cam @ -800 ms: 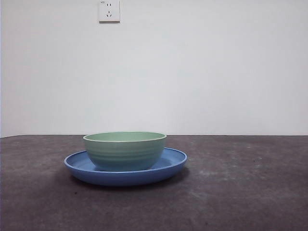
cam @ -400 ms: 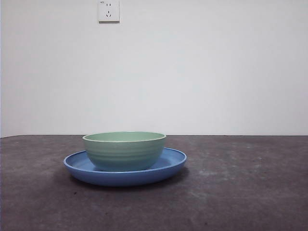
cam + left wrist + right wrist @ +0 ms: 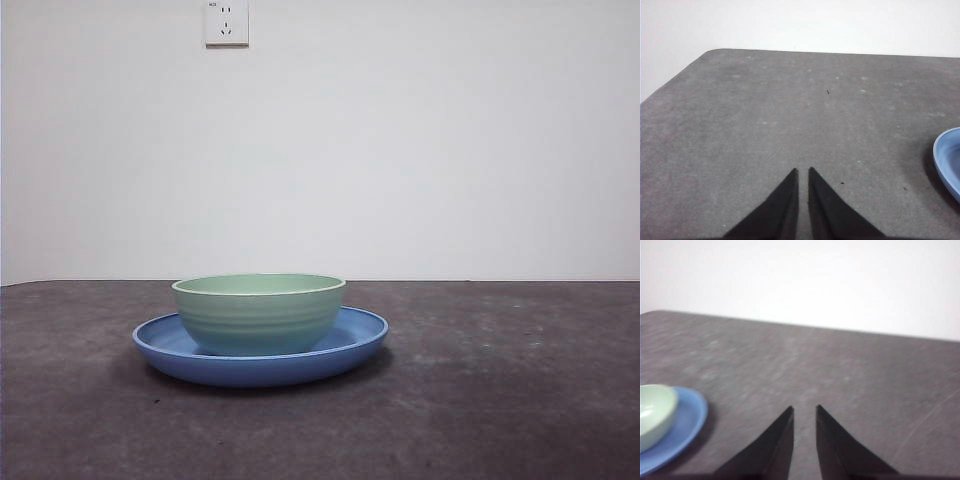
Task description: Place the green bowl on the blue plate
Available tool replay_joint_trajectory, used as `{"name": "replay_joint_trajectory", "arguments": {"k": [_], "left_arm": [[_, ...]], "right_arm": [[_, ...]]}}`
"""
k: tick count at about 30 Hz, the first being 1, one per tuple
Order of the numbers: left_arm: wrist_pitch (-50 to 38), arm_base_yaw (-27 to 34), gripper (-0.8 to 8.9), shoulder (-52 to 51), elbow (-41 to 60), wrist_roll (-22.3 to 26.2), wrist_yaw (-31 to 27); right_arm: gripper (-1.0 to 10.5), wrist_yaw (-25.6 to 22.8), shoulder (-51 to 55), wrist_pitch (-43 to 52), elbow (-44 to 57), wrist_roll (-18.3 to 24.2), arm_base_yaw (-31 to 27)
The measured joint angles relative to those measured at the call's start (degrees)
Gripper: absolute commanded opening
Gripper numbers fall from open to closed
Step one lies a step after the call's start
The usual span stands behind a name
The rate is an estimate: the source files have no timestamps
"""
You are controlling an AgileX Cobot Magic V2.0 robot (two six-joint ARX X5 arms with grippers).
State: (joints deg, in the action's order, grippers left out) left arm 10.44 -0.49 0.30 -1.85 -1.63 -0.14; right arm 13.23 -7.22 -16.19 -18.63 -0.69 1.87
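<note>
Dark grey worktop (image 3: 500, 400), matte and faintly mottled, filling the lower part of the front view, with pale specks and a few tiny dark flecks. Behind it, a plain white wall (image 3: 450, 150) reaching the top of the frame. One white wall socket (image 3: 227, 22) at the upper left of centre, cut by the top edge. Rounded worktop corner visible at the upper left of the left wrist view.

One green bowl (image 3: 259, 312), pale sage with faint horizontal ridges and a lighter rim, upright, left of centre in the lower half of the front view. Seated inside one blue plate (image 3: 365, 335), glossy and shallow, wider than the bowl, rim showing on both sides. Plate flat on the worktop, soft shadow beneath.

Two hands, neither in the front view. Left hand (image 3: 803, 172) at the bottom centre of its own view, over bare worktop, two black jaws nearly together with only a thin slit between, gripping nothing; plate edge at the lower right of that frame, well apart. Right hand (image 3: 804, 409) at the bottom centre of its view, slightly blurred, jaws parted by a narrow gap, empty; bowl and plate at the lower left edge, well apart.
</note>
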Motion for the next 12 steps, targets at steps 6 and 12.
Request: {"name": "replay_joint_trajectory", "arguments": {"k": [6,12], "left_arm": [[0.0,0.0,0.32,0.0,0.0,0.0,0.0],[0.0,0.0,0.32,0.0,0.0,0.0,0.0]], "right_arm": [[0.7,-4.6,4.7,11.9,12.4,0.7,-2.6],[0.7,-9.6,6.3,13.0,16.5,0.7,-2.7]]}}
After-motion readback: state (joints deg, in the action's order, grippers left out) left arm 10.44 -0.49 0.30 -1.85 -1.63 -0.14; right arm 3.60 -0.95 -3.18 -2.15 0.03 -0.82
